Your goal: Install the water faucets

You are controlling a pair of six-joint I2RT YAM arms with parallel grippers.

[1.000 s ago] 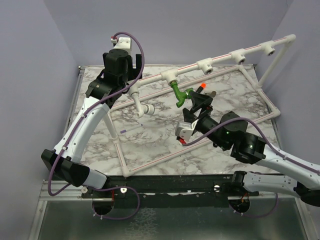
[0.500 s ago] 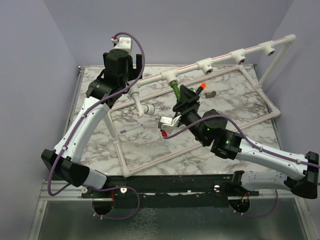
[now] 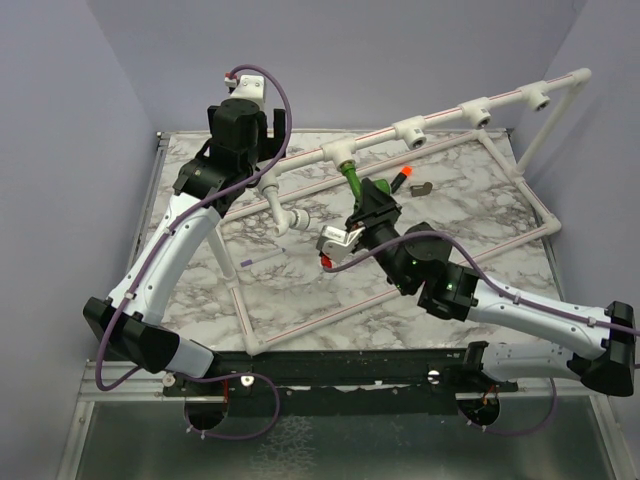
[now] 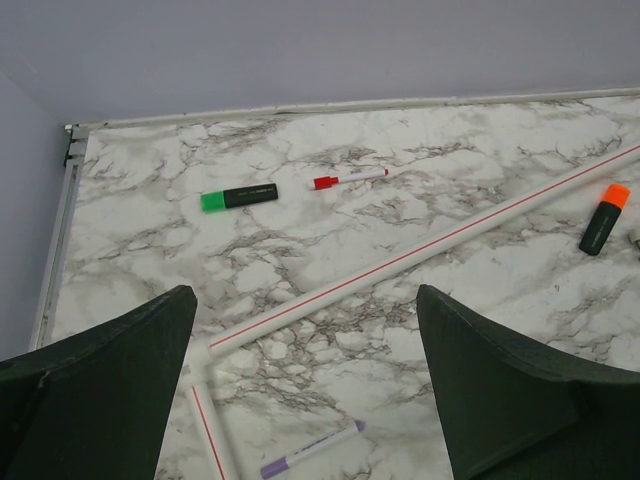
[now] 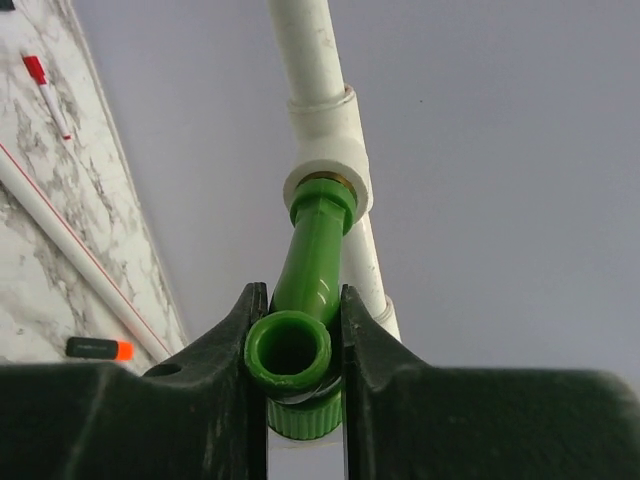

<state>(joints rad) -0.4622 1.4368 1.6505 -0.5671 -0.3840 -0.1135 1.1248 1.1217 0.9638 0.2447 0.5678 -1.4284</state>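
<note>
Right end effector (image 5: 299, 305) apparently grips faucet (image 5: 314, 240); knob partly hidden.

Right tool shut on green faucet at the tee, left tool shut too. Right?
Left tool is open, holding nothing: see the left wrist view. Right tool does clamp the green faucet at the tee.

The overhead camera looks down across the whole marble table (image 3: 300, 290). The left wrist camera faces the tabletop from well above; the right wrist camera sits close against the green faucet (image 5: 315, 250). All three share the orange highlighter (image 3: 400, 177).
</note>
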